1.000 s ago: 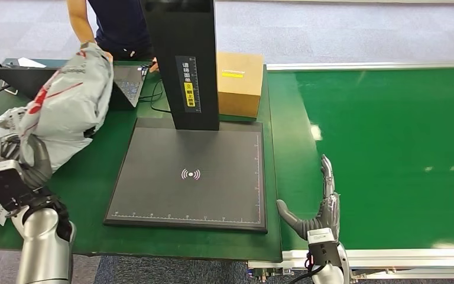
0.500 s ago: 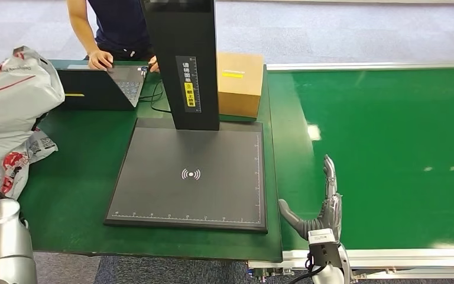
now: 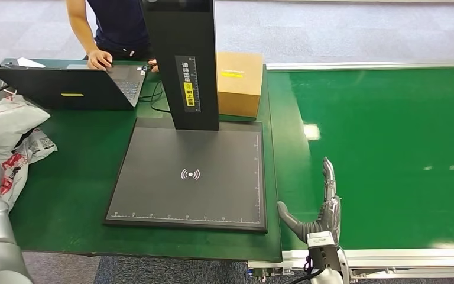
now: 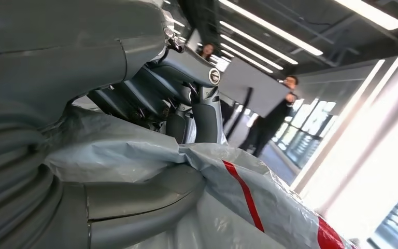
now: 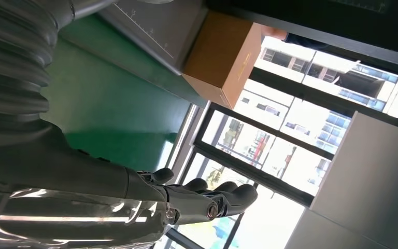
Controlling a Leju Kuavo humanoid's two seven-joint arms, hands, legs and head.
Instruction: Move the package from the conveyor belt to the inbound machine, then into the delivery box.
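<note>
Crinkly grey package (image 3: 3,121) swung lower-left — left hand (image 4: 150,150) gripping, right hand (image 3: 322,207) flat-fingered

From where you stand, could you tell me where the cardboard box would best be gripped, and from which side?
Probably across its top, coming in from the belt side with the right hand, which is open. The box stands upright and square with its top and right side free, while the scanner column blocks its left side.
</note>
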